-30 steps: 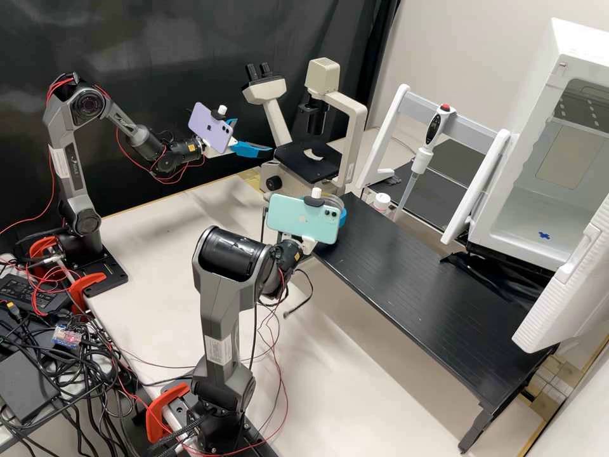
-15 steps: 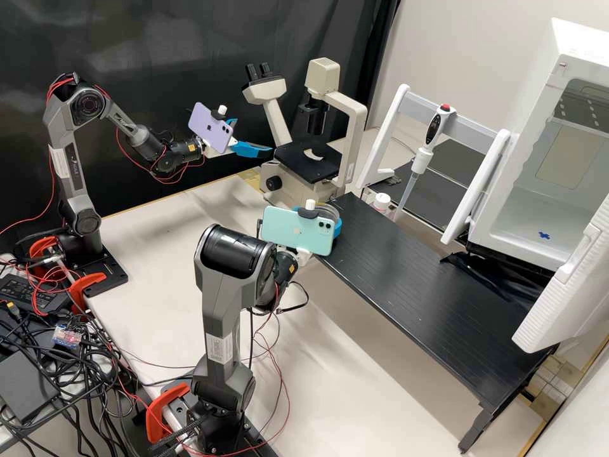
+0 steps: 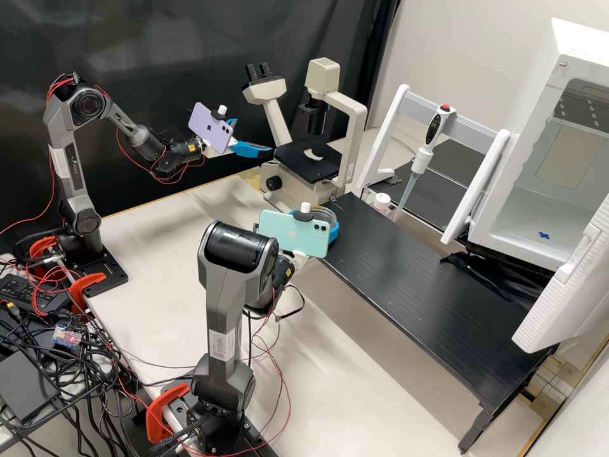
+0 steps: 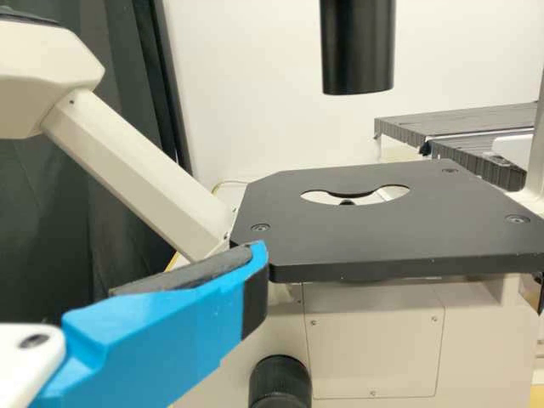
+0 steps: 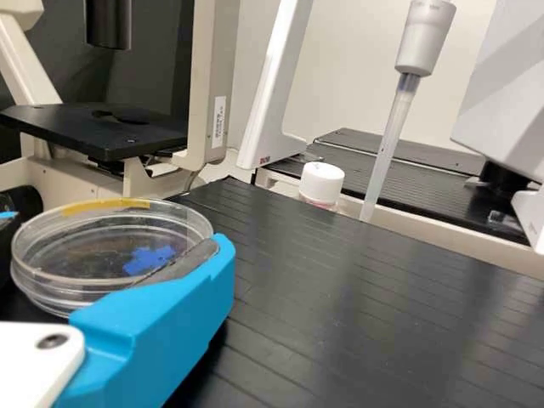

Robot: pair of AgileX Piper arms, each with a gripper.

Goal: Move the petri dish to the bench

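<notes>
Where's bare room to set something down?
Black platform, between the petri dish in the right pincer and the open white door. Pale table, between left arm and right arm.

Crowded: platform's far end, with dish, pincer, microscope, white-capped bottle; table edge by the cable tangle.

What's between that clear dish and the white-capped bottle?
Only bare black bench lies between the petri dish and bottle, in the right wrist view.
</notes>
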